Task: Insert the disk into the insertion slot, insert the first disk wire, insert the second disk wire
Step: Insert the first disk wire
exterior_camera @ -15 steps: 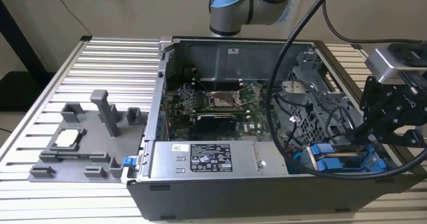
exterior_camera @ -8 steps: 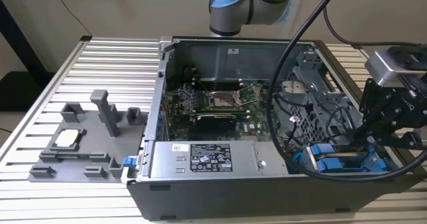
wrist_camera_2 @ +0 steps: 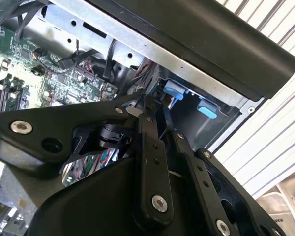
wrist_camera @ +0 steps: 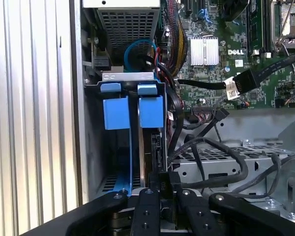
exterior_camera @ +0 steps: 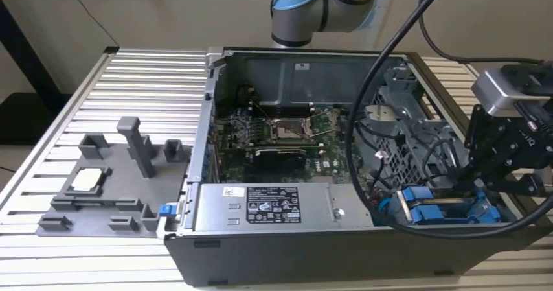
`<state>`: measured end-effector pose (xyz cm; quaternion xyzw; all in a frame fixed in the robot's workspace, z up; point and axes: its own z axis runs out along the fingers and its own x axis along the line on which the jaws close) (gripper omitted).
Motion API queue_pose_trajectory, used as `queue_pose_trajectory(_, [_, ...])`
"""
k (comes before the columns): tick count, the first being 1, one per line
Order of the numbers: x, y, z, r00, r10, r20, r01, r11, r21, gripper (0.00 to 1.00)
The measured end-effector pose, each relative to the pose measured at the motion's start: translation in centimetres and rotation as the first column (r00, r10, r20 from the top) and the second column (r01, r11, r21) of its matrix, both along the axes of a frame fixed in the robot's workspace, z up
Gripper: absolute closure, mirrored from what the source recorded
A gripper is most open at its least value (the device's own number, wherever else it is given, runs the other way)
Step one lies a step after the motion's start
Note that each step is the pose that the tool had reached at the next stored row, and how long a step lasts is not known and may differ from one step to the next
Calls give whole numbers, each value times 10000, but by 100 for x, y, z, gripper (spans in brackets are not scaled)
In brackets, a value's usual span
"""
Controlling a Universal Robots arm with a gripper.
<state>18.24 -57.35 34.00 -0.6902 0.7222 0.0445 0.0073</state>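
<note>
The disk (wrist_camera: 151, 112), framed by its blue carrier, stands edge-on inside the insertion slot (wrist_camera: 91, 147), a grey sheet-metal bay at the case's corner. A second blue tab (wrist_camera: 117, 112) sits beside it. In the exterior view the blue carrier (exterior_camera: 445, 212) shows in the bay at the case's right front. My gripper (wrist_camera: 163, 189) is right at the disk's near end, fingers close together on a black disk wire plug (wrist_camera: 168, 178) whose cable trails off towards the motherboard side. The gripper (exterior_camera: 478, 188) hangs just above the bay. In the second wrist view the gripper (wrist_camera_2: 155, 105) points at the blue tabs (wrist_camera_2: 176, 91).
The open computer case holds a green motherboard (exterior_camera: 285, 142) and a grey power-supply box (exterior_camera: 272, 207). Several black cables (wrist_camera: 221, 172) cross a perforated metal cage beside the bay. A grey fixture tray (exterior_camera: 112, 181) lies on the slatted table (exterior_camera: 129, 90) at the exterior view's left.
</note>
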Motion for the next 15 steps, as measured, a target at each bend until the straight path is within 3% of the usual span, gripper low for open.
queue_pose_trajectory(9, [-8,1,-27,10000,10,0,-10,10000,2,81])
queue_pose_trajectory(15, [-9,1,-81,10000,36,0,-36,10000,-11,81])
